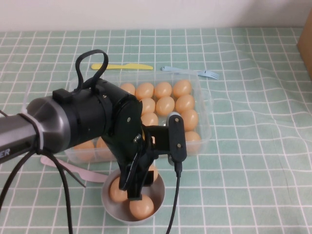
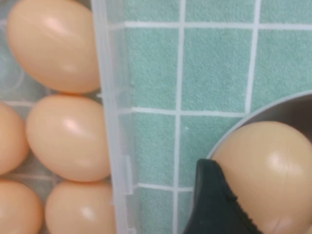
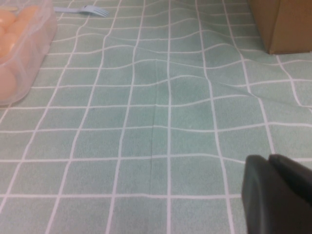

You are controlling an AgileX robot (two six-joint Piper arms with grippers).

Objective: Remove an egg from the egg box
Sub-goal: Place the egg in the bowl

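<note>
The egg [image 1: 142,206] sits in the round grey bowl [image 1: 108,201] on the near side of the egg box [image 1: 204,105], beside 2 other eggs [image 1: 117,191] there. The left gripper [image 1: 136,192] hangs over the bowl, its black finger [image 2: 214,204] touching the egg's [image 2: 270,170] shell in the left wrist view; whether the jaws grip it or stand apart I cannot tell. The clear egg box's wall [image 2: 114,122] stands just beside the bowl's rim [image 2: 273,105], rows of tan eggs [image 2: 68,136] in its wells. The right gripper [image 3: 278,195] is off to the right, low over the green checked tablecloth [image 3: 165,122], its black fingers pressed together, holding nothing. A yellow knife [image 1: 122,66] and a blue fork [image 1: 192,72] lie beyond the box, and a pink utensil [image 1: 73,168] beside the bowl.
</note>
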